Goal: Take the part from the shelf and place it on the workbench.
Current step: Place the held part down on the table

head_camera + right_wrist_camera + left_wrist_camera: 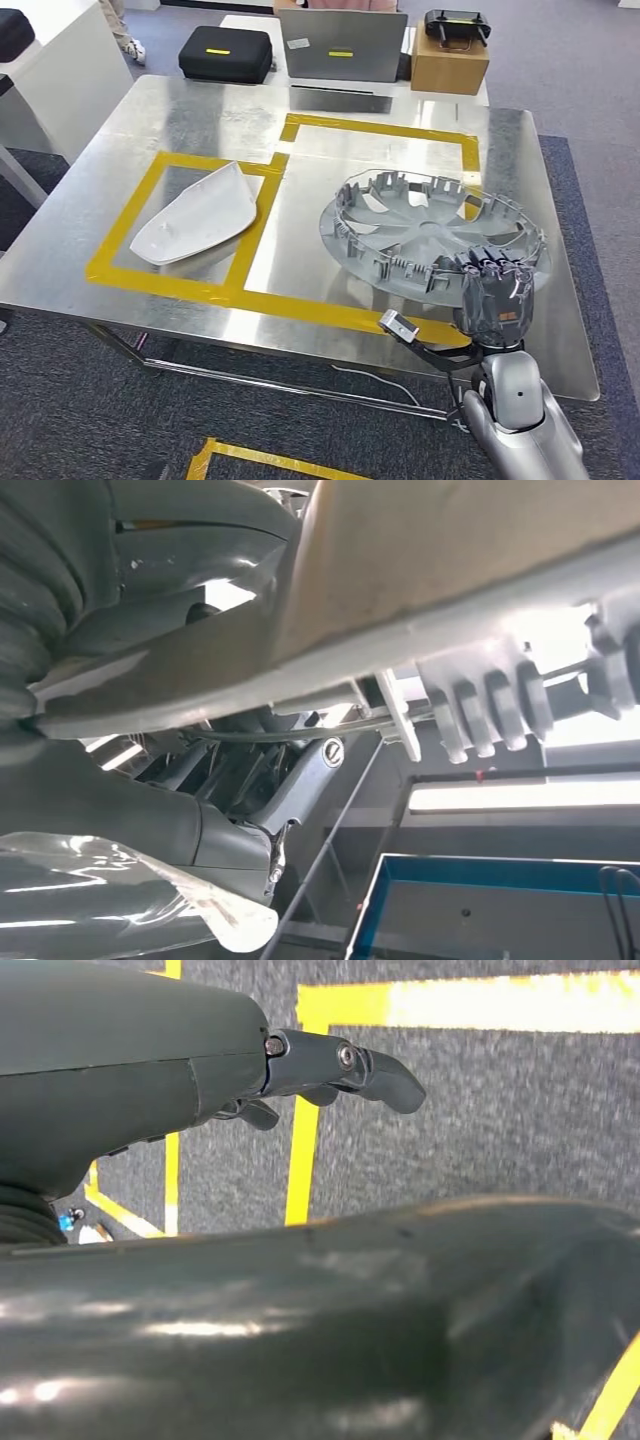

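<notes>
Gripping the near rim of the grey wheel cover (430, 232), the right hand (494, 290) holds it over the table (151, 110). A white shell (198, 215) lies apart. The left hand (340, 1065) hangs empty, fingers loosely extended

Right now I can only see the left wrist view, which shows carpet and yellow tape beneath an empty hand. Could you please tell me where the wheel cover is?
Observer: The wheel cover is at the metal table, over the right edge of the right yellow tape outline.
Operator: Thank you. Is the other hand holding it?
Observer: Yes, the right hand grips its near rim.
Operator: Is anything else on that table?
Observer: A white moulded part lies inside the left yellow tape outline, apart from the wheel cover.
</notes>
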{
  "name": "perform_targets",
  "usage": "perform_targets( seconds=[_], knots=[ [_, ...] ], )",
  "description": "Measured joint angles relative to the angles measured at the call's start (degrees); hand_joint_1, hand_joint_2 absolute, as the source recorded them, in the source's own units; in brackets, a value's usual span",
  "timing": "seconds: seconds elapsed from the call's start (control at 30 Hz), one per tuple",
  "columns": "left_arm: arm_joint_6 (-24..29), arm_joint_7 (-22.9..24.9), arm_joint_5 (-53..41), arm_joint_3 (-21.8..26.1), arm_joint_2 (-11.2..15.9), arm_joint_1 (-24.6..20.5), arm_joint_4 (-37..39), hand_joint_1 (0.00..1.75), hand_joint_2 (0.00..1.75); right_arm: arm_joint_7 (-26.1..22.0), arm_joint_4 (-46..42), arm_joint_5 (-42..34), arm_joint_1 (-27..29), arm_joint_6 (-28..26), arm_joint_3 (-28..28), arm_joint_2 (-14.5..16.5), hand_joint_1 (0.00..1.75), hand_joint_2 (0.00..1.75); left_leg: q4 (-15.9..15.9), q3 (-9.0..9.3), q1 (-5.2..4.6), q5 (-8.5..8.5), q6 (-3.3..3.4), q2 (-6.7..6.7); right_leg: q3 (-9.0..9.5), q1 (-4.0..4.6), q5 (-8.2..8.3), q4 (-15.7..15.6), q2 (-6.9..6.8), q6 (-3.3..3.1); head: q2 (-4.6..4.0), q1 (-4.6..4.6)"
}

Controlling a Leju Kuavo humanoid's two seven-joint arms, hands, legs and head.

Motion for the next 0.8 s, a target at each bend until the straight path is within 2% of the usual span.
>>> perform_targets(
  seconds=[0.13,0.6,0.73,0.8],
  knots=[
    [0.0,-0.1,0.0,0.0,0.0,0.0,0.0,0.0,0.0,-0.6,0.1,0.0,0.1,0.0,0.1,0.0,1.75,1.75,0.0,-0.04,-0.07,0.08,0.17,0.0,-0.01,-0.09,0.14,-0.1,0.02,0.28,-0.01,0.0],
    [0.2,-0.1,0.0,0.0,0.0,0.0,0.0,0.0,0.0,-3.4,0.7,-1.3,0.2,0.0,0.0,0.4,1.75,1.75,0.1,-0.07,0.02,0.15,0.29,0.0,-0.06,0.01,0.23,-0.1,0.01,0.37,0.0,-0.02],
    [0.2,-0.1,-0.1,0.1,0.1,0.0,0.0,0.0,0.0,-4.6,0.7,-1.6,0.2,0.0,-0.4,0.8,1.75,1.75,0.4,-0.16,-0.18,0.07,0.88,-0.01,-0.06,-0.2,0.44,-0.3,0.04,0.75,-0.01,-0.06],
    [0.2,-0.1,-0.2,0.1,0.0,0.0,0.0,0.0,0.0,-5.2,0.7,-2.0,0.3,0.0,-0.6,1.0,1.75,1.75,-0.5,0.19,0.04,0.59,1.3,0.11,-0.09,-0.15,0.39,-0.4,-0.06,1.06,-0.01,-0.02]
  ],
)
